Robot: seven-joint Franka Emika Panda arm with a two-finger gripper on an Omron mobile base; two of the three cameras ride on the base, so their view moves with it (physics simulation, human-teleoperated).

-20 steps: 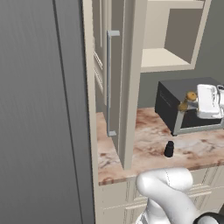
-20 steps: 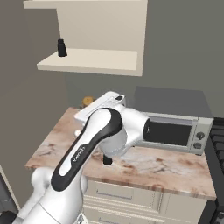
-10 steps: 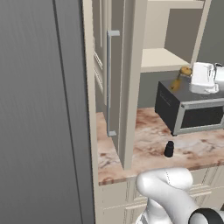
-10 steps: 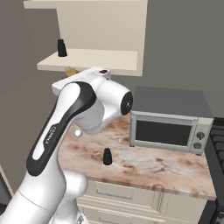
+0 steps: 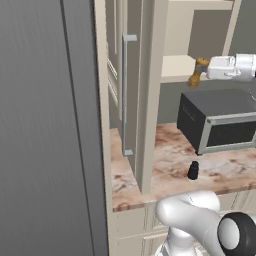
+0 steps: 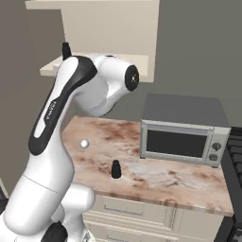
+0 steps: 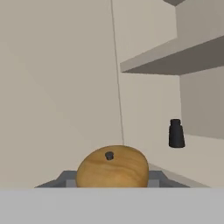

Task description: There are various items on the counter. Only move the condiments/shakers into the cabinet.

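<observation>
So the main worry here: the knobby golden-tan wooden shaker (image 5: 198, 71) is hanging right at the front lip of the cream-beige wall cabinet (image 5: 175, 68), at shelf height. If the release happens while it's only partly over the shelf edge, I'd guess it tips off and drops down to the pinkish-brown marbled stone counter (image 5: 170, 165) directly below. Second risk: there's a short black narrow-capped shaker (image 7: 176, 134) standing upright on the shelf inside, off to one side of the line of approach in the hand view. Push in too far or drift sideways and the tan one could knock it over. The shaker also looks top-heavy, so setting it down tilted could make it roll.

As for the grip, the two-finger gripper (image 5: 204, 70) is closed down narrow on the golden-tan shaker. In the hand view its rounded wooden top with a small dark stud sits squarely between the two finger tips, centred, looks solid to me.

Another black shaker (image 6: 115, 169) is upright on the counter near the front edge, well apart from the gripper, so that one's not yet put away.
</observation>
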